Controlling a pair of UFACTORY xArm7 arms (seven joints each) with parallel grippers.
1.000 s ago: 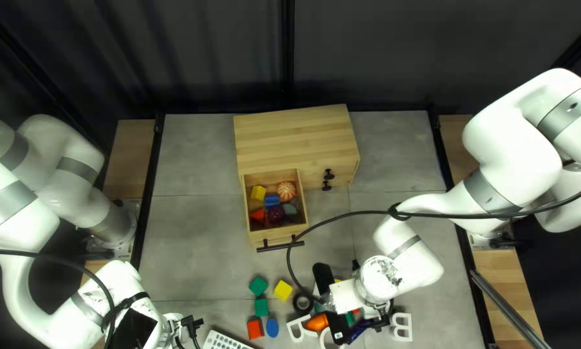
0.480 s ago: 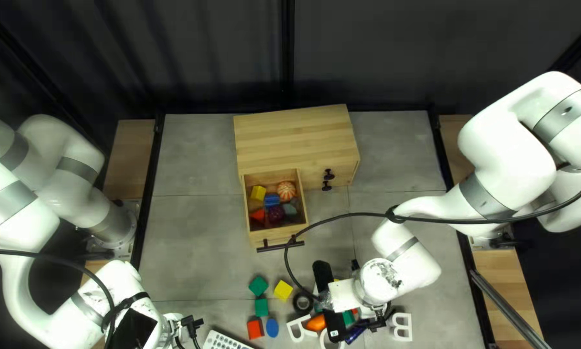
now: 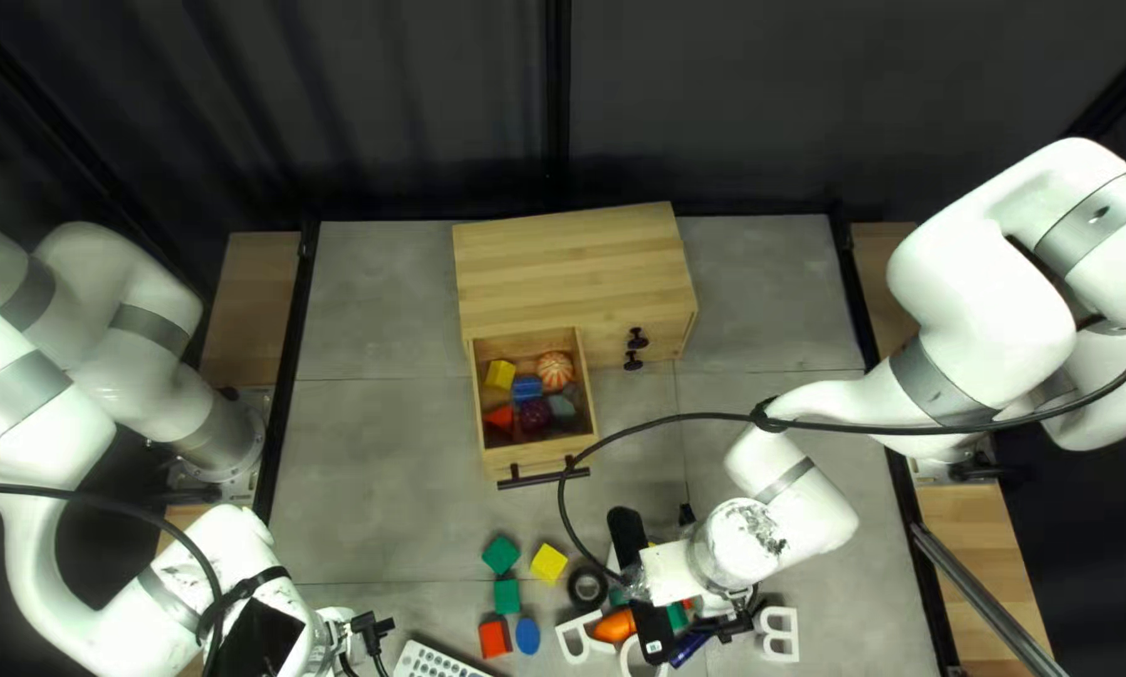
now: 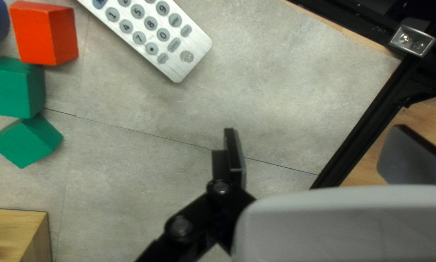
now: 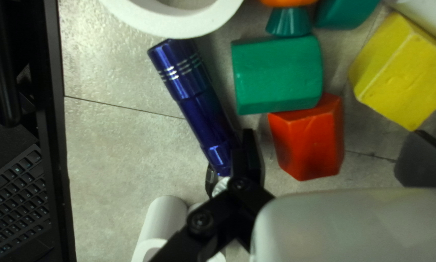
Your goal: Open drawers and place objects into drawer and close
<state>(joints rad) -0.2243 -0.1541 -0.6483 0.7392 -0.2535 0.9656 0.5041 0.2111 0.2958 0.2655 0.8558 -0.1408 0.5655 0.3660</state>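
Note:
My left gripper (image 3: 369, 631) is low at the left of the top left view; my right gripper (image 3: 741, 617) is over the cluttered items near the table's front. An open drawer (image 3: 554, 460) of the wooden cabinet (image 3: 569, 270) holds several blocks and balls, among them an orange striped ball (image 3: 555, 369). In the left wrist view the gripper (image 4: 315, 131) is open over bare table. The right wrist view shows its gripper (image 5: 334, 133) open, with a red block (image 5: 307, 140) in the gap. Against the outer side of one finger lies a blue flashlight (image 5: 196, 106).
Green (image 5: 278, 75) and yellow (image 5: 402, 73) blocks crowd around the red one, with a white ring (image 5: 179, 24) farther ahead. A remote (image 4: 150, 34) lies ahead of the left gripper, near more blocks (image 4: 45, 36). A black cable (image 3: 663, 420) crosses above the drawer's handle.
The large links of my right arm have shifted slightly left, while its gripper stays over the same items. My left arm and the drawer look unchanged.

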